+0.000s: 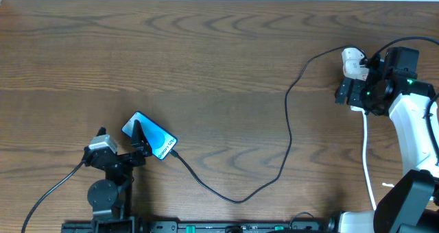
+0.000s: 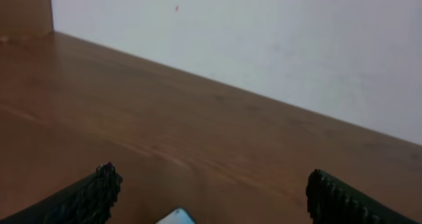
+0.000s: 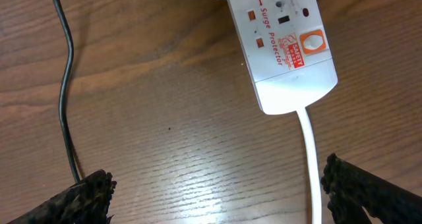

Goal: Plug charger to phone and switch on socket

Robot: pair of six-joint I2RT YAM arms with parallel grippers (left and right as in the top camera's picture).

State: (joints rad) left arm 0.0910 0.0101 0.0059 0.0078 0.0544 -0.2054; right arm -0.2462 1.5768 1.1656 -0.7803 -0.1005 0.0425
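Over on the left, the left claw hangs wide open right above the phone, gripping nothing; the phone lies screen-up, lit blue. Charger cable runs from the phone's lower end, loops across the middle and climbs to the power strip at far right. Plug tip looks seated, tho too small to be sure. Right claw hovers over the strip, jaws wide apart, empty. So prob the switch step now: next move needs one fingertip lowered onto a red switch, w/o shoving the strip. Count: 1 phone, 1 cable, 1 strip, 2 claws.
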